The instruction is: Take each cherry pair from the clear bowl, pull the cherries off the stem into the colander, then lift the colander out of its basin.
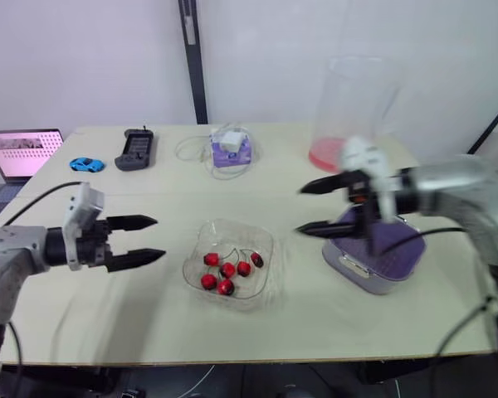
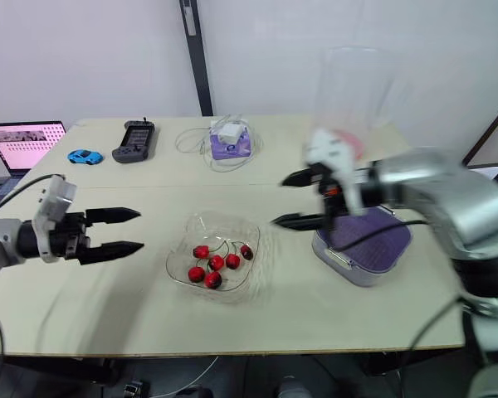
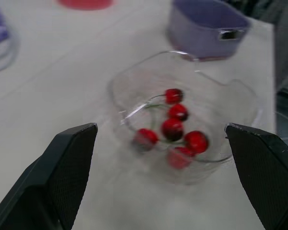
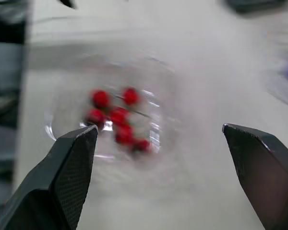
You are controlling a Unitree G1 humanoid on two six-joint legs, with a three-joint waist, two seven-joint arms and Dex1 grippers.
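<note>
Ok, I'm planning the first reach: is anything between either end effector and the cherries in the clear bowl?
Nothing visible does. The left end effector hangs open on one side of the bowl, the right end effector open on the other, with bare table between. The cherries lie uncovered inside the bowl's low wall.

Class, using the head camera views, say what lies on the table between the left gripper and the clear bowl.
Nothing: the table between the left gripper and the clear bowl is bare, as the left eye view shows.
</note>
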